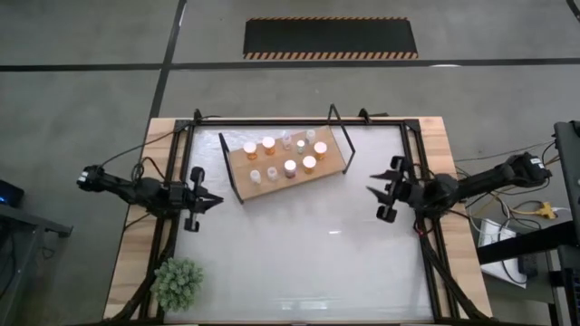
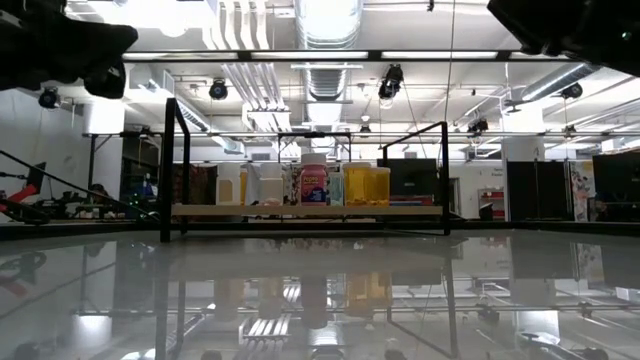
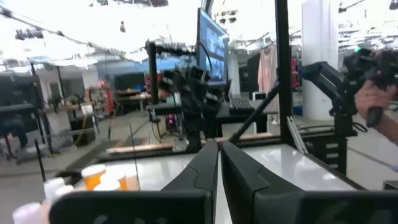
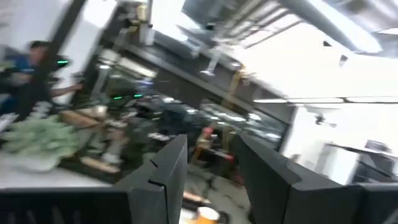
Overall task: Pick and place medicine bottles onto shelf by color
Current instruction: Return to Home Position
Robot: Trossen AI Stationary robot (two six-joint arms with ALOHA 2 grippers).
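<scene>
The shelf point(image 1: 288, 159), a light wooden board with black wire end frames, lies slanted in the far middle of the table. Several medicine bottles point(image 1: 290, 167) stand upright on it, some orange point(image 1: 268, 143) and some clear point(image 1: 310, 136). The low view shows them in a row point(image 2: 313, 185) on the board. My left gripper point(image 1: 217, 201) hovers shut, to the left of the shelf's near-left corner, and holds nothing. My right gripper point(image 1: 370, 184) hovers open, to the right of the shelf, and is empty too. Its fingers point(image 4: 168, 168) stand apart in the right wrist view.
A small green plant point(image 1: 178, 282) sits at the table's near-left corner. Black frame rails point(image 1: 426, 226) run along the table's sides. The glossy white surface point(image 1: 308, 254) spreads in front of the shelf. A person's hand point(image 3: 373, 99) shows beyond the table in the left wrist view.
</scene>
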